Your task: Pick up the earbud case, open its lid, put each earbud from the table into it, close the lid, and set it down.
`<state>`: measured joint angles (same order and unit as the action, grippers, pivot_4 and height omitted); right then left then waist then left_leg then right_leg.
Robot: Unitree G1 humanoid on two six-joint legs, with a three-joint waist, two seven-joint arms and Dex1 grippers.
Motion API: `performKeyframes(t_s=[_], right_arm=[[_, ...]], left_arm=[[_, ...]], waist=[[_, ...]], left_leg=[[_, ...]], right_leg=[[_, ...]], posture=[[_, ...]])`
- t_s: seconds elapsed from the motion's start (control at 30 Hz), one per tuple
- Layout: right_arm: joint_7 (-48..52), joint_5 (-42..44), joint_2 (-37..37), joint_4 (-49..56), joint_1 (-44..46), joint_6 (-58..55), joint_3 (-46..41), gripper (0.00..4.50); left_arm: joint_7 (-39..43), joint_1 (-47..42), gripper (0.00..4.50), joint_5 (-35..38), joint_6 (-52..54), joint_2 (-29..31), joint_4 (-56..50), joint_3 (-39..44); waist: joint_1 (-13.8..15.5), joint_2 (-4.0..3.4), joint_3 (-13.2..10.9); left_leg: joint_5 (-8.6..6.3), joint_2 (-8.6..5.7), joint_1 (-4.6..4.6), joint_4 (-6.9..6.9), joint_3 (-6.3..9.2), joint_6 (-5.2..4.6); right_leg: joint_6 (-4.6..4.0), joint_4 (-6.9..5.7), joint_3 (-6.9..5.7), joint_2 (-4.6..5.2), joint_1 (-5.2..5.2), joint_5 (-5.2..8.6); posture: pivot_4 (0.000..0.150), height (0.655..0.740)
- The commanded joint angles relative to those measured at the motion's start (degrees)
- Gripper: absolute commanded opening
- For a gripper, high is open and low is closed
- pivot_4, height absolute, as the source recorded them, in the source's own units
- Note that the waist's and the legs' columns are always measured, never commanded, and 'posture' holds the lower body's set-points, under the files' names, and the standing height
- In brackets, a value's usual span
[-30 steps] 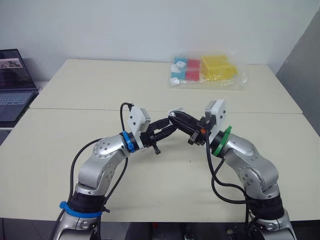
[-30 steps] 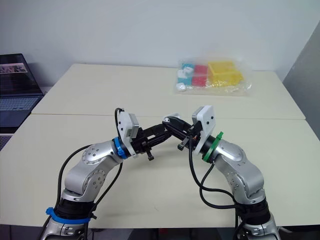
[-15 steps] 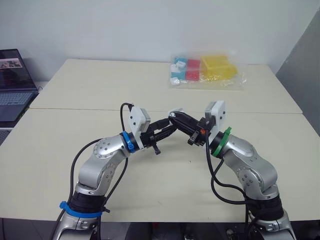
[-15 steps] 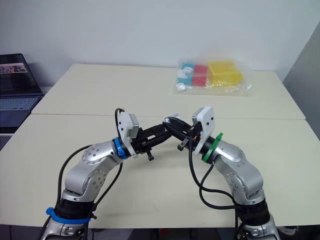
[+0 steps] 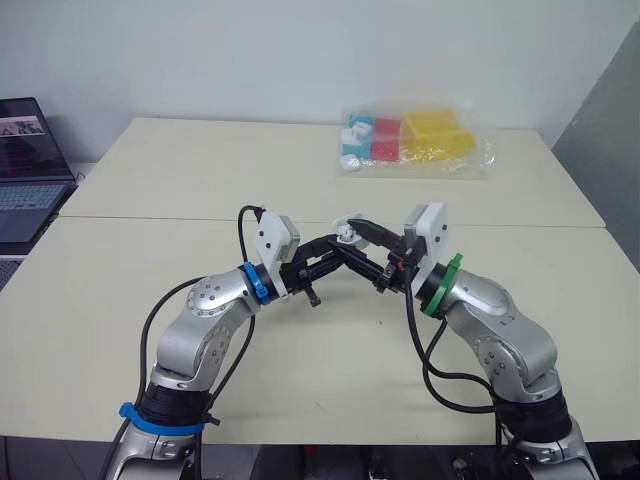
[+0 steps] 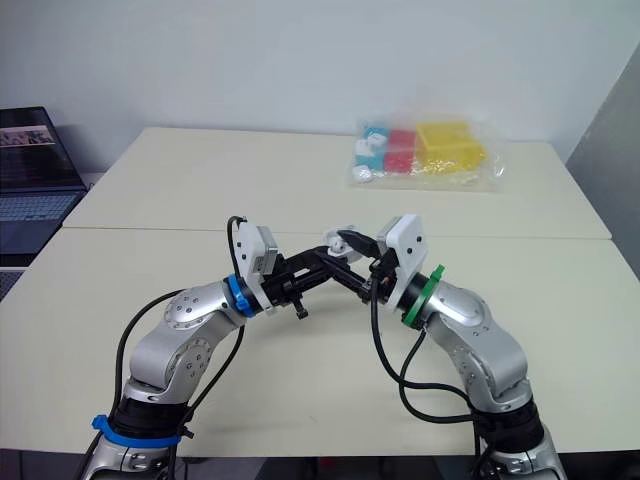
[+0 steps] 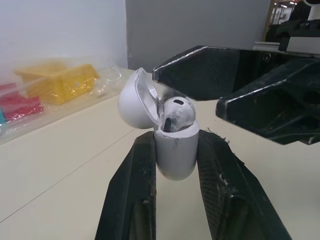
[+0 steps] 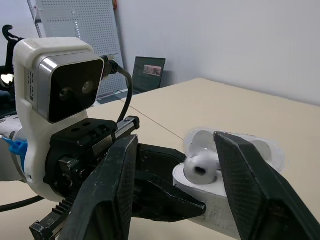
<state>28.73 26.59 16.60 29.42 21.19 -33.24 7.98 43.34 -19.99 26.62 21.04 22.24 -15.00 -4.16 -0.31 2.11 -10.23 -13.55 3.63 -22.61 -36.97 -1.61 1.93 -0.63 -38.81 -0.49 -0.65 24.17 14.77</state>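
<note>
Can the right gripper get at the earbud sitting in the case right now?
Probably yes. The lid is flipped back, the left gripper holds the case, and the right gripper hangs open right at the earbud.

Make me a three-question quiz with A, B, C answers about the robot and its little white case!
1. Where is the earbud case?
A. lying on the table
B. between the left gripper's fingers
C. on the floor
2. What colour is it?
A. red
B. black
C. white
3. How is its lid?
A. flipped open
B. shut
C. lying on the table
Answers: 1 B, two black fingers clamp its sides; 2 C, its shell is white; 3 A, the lid tilts back, showing an earbud inside.
</note>
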Motion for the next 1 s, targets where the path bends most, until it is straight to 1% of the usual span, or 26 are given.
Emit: performKeyframes(t_s=[0.03,0.13,0.2,0.3,0.43,0.47,0.5,0.53,0.57,0.6,0.7,0.77,0.83,1.0], right_arm=[[0.61,2.89,1.72,5.10,0.34,-1.66,-2.14,2.51],[1.05,6.59,3.20,7.79,0.93,-4.13,-3.99,2.51],[1.12,11.27,5.12,9.98,2.12,-7.18,-7.37,2.51],[0.59,15.71,7.89,10.85,3.93,-10.40,-10.75,2.51],[2.41,18.33,15.15,6.62,9.00,-14.63,-14.53,2.51],[3.78,15.11,18.16,3.86,10.57,-13.79,-13.22,2.51],[4.85,12.67,20.42,1.68,11.76,-13.01,-12.13,2.15],[6.96,9.99,23.08,-0.74,12.85,-11.89,-10.23,1.94],[8.56,7.72,25.00,-3.32,14.14,-11.18,-8.16,1.57],[10.11,5.73,26.14,-6.00,15.46,-9.98,-6.23,1.26],[14.96,0.44,27.47,-13.39,19.01,-5.32,-1.54,0.06],[17.57,-1.39,27.42,-16.91,20.58,-3.78,0.03,0.00],[23.51,-0.62,27.82,-19.37,22.35,-4.37,2.05,0.00],[32.75,0.28,27.51,-21.99,25.18,-5.05,4.47,0.00]], left_arm=[[0.13,-0.18,0.79,0.73,-1.19,-0.21,-1.92,1.09],[0.19,-0.13,0.79,0.48,-1.39,-0.14,-1.60,0.99],[0.49,0.03,0.79,0.26,-1.61,0.14,-1.19,0.99],[1.10,0.25,0.79,0.05,-1.81,0.58,-0.93,0.81],[4.16,0.38,0.79,-0.35,-2.61,1.38,-1.13,-0.82],[5.42,0.32,0.79,-0.19,-2.72,1.67,-1.37,-1.37],[6.38,0.21,0.79,-0.11,-2.86,1.84,-1.42,-1.79],[7.25,0.03,0.79,-0.22,-3.21,2.02,-1.34,-2.18],[7.91,-0.14,0.79,-0.42,-3.63,2.16,-1.23,-2.45],[8.50,-0.31,0.79,-0.46,-3.81,2.25,-1.14,-2.71],[10.25,-0.57,0.79,-0.40,-3.93,2.55,-1.58,-3.59],[11.11,-0.72,0.79,-0.44,-4.00,2.77,-1.71,-4.02],[11.98,-0.49,0.79,-0.15,-3.53,3.29,-1.97,-4.18],[13.31,-0.33,0.79,0.00,-3.05,4.12,-2.20,-4.60]], waist=[[0.01,0.00,0.00],[0.00,0.00,0.00],[0.00,-0.01,0.00],[0.02,-0.01,-0.01],[0.03,-0.02,-0.02],[0.03,-0.03,-0.02],[0.03,-0.03,-0.02],[0.03,-0.03,-0.02],[0.03,-0.03,-0.02],[0.01,-0.03,-0.02],[-0.18,-0.04,-0.03],[-0.15,-0.04,-0.03],[-0.16,-0.05,-0.04],[-0.11,-0.06,-0.04]], left_leg=[[0.00,0.00,0.00,0.00,0.00,0.00],[0.00,0.01,0.01,0.01,0.00,0.00],[0.00,0.01,0.01,0.01,0.02,0.00],[0.00,0.00,0.00,0.00,0.00,0.00],[0.00,-0.01,0.00,0.00,0.00,0.00],[0.00,-0.01,0.00,0.01,-0.01,-0.01],[0.00,-0.01,0.00,0.01,-0.02,-0.01],[0.00,-0.02,0.00,0.04,-0.02,-0.01],[-0.01,-0.02,-0.01,0.03,-0.03,-0.01],[-0.01,-0.02,-0.03,0.05,-0.02,-0.02],[-0.02,0.00,-0.08,0.06,-0.04,-0.03],[-0.02,0.00,-0.13,0.08,-0.03,-0.03],[-0.02,0.01,-0.19,0.07,-0.02,-0.03],[-0.02,0.01,-0.25,0.06,-0.03,-0.03]], right_leg=[[0.00,0.01,0.01,0.00,0.00,0.00],[0.00,0.01,0.00,0.00,0.00,0.00],[0.00,0.01,-0.02,0.00,0.00,0.00],[0.00,0.01,0.00,0.01,0.00,0.00],[0.00,0.04,-0.02,0.01,-0.01,0.00],[-0.01,0.06,-0.02,0.01,0.00,0.00],[-0.02,0.06,-0.01,0.01,0.01,0.01],[-0.02,0.10,-0.01,0.01,0.00,0.01],[-0.02,0.11,-0.01,0.01,0.01,0.01],[-0.02,0.16,-0.02,0.01,0.01,0.01],[-0.02,0.19,0.02,-0.02,0.06,0.01],[-0.03,0.19,0.01,-0.04,0.11,0.01],[-0.03,0.21,0.00,-0.04,0.14,0.02],[-0.03,0.27,0.01,-0.03,0.18,0.02]], posture=[[0.150,0.7400],[0.150,0.7400],[0.150,0.7400],[0.150,0.7400],[0.150,0.7400],[0.150,0.7400],[0.150,0.7400],[0.150,0.7400],[0.150,0.7400],[0.150,0.7400],[0.150,0.7400],[0.150,0.7400],[0.150,0.7400],[0.150,0.7400]])
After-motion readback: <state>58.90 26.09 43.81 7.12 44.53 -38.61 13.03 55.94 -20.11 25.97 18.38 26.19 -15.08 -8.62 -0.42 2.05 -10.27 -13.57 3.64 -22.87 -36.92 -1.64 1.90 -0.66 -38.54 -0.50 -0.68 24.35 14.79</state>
